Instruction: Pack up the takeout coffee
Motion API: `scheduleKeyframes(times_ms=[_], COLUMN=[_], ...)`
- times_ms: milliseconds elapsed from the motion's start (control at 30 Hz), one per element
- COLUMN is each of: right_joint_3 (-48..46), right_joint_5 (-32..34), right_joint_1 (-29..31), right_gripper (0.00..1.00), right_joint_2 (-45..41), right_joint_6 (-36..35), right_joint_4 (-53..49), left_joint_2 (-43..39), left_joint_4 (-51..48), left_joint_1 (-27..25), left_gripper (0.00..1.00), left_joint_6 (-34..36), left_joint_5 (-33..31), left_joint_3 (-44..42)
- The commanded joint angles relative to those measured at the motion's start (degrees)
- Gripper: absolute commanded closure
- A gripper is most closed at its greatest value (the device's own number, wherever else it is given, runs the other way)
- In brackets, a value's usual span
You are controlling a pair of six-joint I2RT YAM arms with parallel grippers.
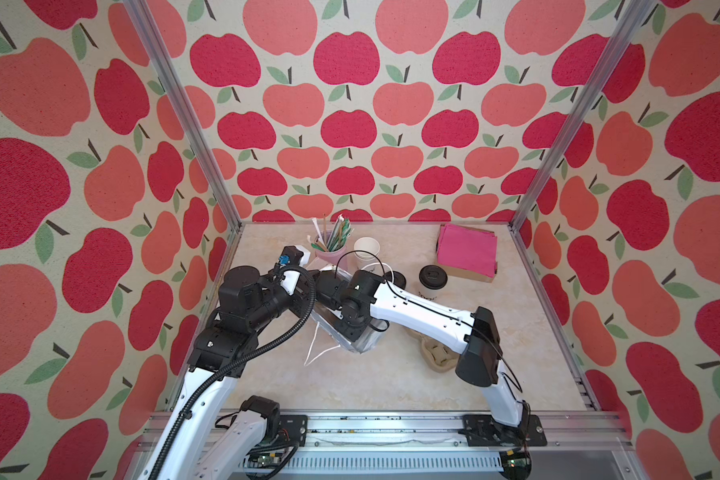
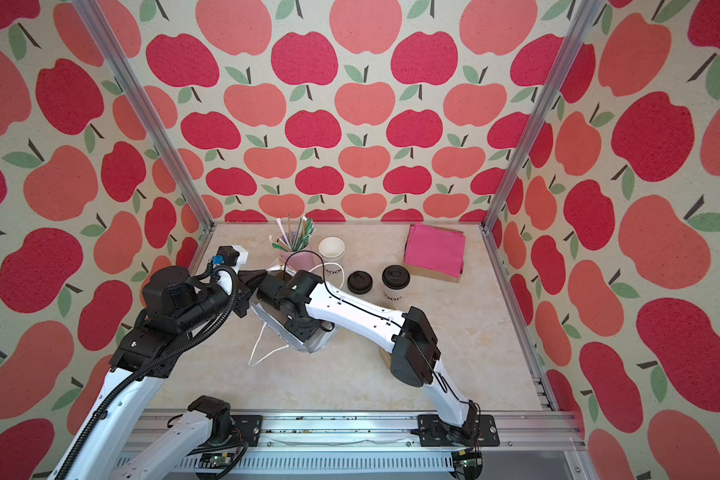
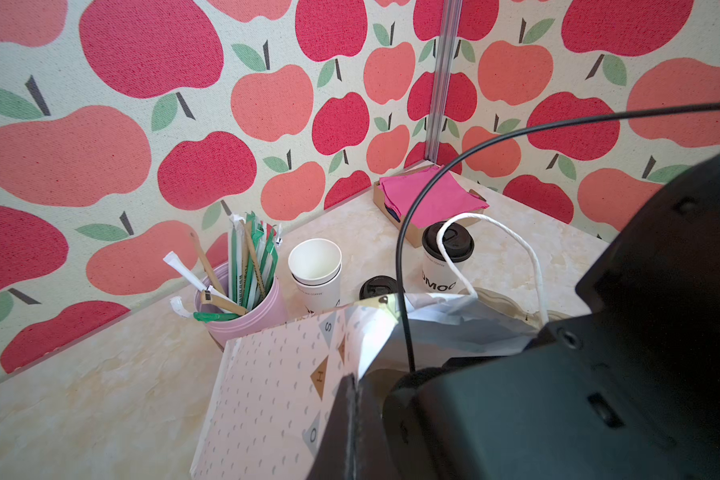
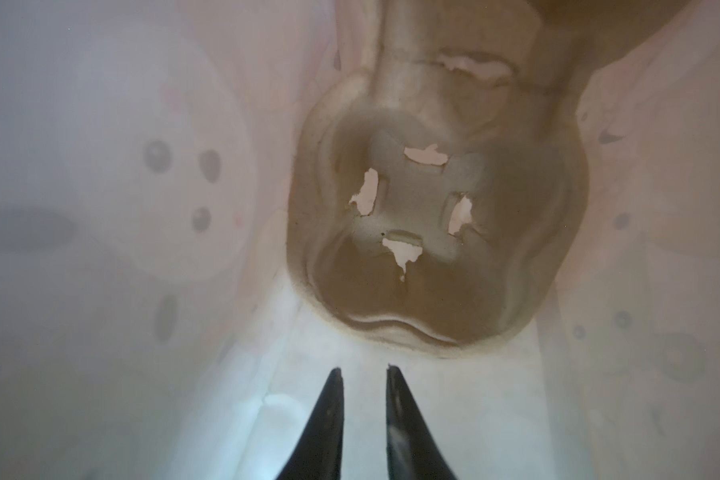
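Note:
The takeout coffee (image 1: 432, 286) (image 2: 395, 284) (image 3: 433, 272), a white cup with black lettering and a black lid on it, stands on the table behind the right arm, untouched. A patterned paper bag (image 1: 360, 345) (image 2: 310, 343) (image 3: 267, 382) stands open in the middle. My left gripper (image 3: 352, 415) (image 2: 255, 276) is shut on the bag's rim. My right gripper (image 4: 360, 368) reaches down inside the bag, its fingers a little apart with nothing between them. A brown pulp cup carrier (image 4: 433, 232) lies on the bag's bottom just beyond the fingertips.
A loose black lid (image 2: 359, 282) (image 3: 377, 286) lies beside the coffee. Stacked white cups (image 1: 366, 249) and a pink cup of straws (image 1: 329, 245) stand behind the bag. Pink napkins in a cardboard tray (image 1: 468, 251) sit back right. Another pulp carrier (image 1: 435, 357) lies under the right arm.

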Motion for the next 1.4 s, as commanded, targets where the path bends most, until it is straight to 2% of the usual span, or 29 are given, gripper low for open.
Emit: scheduleKeyframes(times_ms=[0,400,933,1033,1133,1367], right_joint_3=[-1.5,-3.9,-0.3,-0.2,-1.5,-10.5], right_joint_5=[-1.3,-1.9,-0.5,1.0,2.3,6.3], right_joint_1=[-0.2,-3.6,-4.0,-3.9,-3.8,-1.5], right_gripper=[0.79,0.79,0.77,0.75,0.68,0.54], right_joint_2=[2.7,7.0,13.4,11.7,7.1,-5.7], right_joint_6=[0.9,0.1,-2.4,-3.0,-3.5,-7.5], right_joint_4=[-2.5,2.8,6.2,6.0,7.5,18.0], left_joint_2=[0.1,0.3,0.3,0.1,0.0,-0.2], left_joint_4=[1.8,2.2,2.3,2.0,1.4,-1.3], left_joint_1=[-0.1,-0.1,-0.1,-0.1,-0.1,-0.1], left_gripper=[1.0,1.0,1.0,1.0,1.0,1.0], left_joint_6=[-0.7,-0.8,-1.2,-0.9,-0.5,1.3], left_joint_5=[0.4,0.5,0.6,0.3,-0.3,-3.8], left_joint_3=[-0.6,-0.9,-1.4,-1.4,-1.2,-1.0])
